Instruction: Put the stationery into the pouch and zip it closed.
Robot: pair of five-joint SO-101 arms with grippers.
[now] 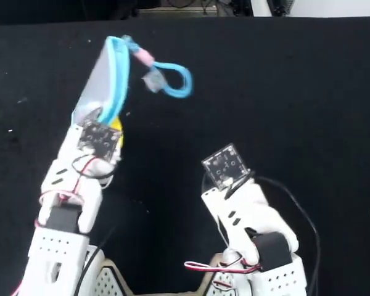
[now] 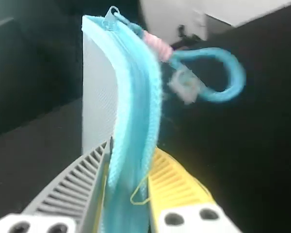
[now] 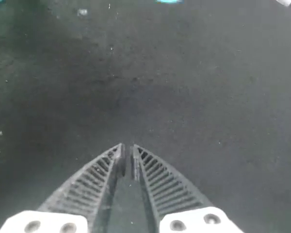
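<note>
Set-down stage, it seems!
Left tool (image 2: 131, 151) pinches the pouch (image 2: 99, 87) by its zip edge; right tool (image 3: 127, 151), closed and empty, is idle.

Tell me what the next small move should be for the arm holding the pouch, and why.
Probably lower the pouch to the table and open the left gripper. The pouch is clamped in it, the zipper looks shut right up to its slider at the far end, and the right gripper is shut, empty, over bare table.
</note>
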